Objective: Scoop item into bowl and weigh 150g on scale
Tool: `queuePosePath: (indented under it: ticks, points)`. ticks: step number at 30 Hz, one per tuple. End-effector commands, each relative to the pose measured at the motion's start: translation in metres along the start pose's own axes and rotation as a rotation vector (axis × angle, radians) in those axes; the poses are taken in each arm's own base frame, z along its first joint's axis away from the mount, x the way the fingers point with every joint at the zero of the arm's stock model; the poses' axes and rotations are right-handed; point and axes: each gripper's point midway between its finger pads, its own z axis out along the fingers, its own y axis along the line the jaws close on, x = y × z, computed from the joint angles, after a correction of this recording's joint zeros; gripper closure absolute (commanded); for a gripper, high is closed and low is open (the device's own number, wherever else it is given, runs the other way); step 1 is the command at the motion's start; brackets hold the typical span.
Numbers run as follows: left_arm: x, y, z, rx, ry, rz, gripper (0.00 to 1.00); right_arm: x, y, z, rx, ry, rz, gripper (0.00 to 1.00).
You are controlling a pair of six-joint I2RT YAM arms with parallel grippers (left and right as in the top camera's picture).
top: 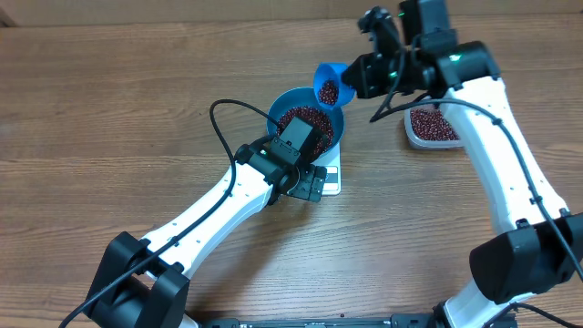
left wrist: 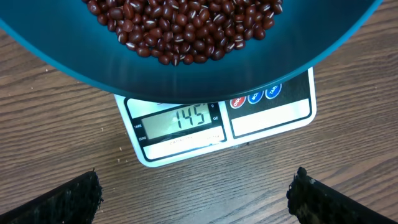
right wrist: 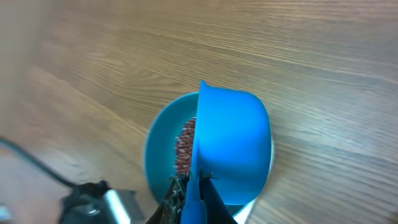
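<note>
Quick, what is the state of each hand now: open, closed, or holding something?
Left hand: open, holding nothing.
Right hand: closed on the handle of the blue scoop.

Wooden table [top: 109, 100]: brown, long grain running across overhead view, matte top, few pale specks on wood beside scale. White square kitchen scale [left wrist: 267, 115]: flat on wood near centre, grey display strip along near edge reading 145, three round buttons beside it. Clear plastic tub [top: 428, 143]: on wood toward far right, apart from scale, rounded corners, sitting level.
</note>
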Motion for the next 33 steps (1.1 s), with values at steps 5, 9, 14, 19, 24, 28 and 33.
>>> queuePosePath:
  ticks: [5,9,14,19,24,28,33]
  points:
    - [0.001,0.005,0.002,-0.02,0.002,-0.006,0.01,-0.015,0.018,-0.028,-0.229,-0.049,0.062,0.96]
    - [0.001,0.005,0.002,-0.02,0.002,-0.007,0.0,-0.014,0.017,-0.028,-0.228,-0.044,0.067,0.96]
    - [0.001,0.005,0.002,-0.02,0.002,-0.007,0.0,-0.014,0.012,-0.027,-0.194,-0.045,0.068,0.96]
    - [0.001,0.005,0.002,-0.02,0.002,-0.006,0.0,-0.013,0.005,-0.026,-0.157,-0.043,0.072,0.96]
    - [0.001,0.005,0.002,-0.02,0.002,-0.006,0.0,-0.013,0.005,-0.026,-0.157,-0.043,0.072,0.96]
    - [0.001,0.005,0.002,-0.02,0.002,-0.006,0.0,-0.013,0.005,-0.026,-0.157,-0.043,0.072,0.96]
    - [0.001,0.005,0.002,-0.02,0.002,-0.006,0.0,-0.013,0.005,-0.026,-0.156,-0.043,0.072,0.96]
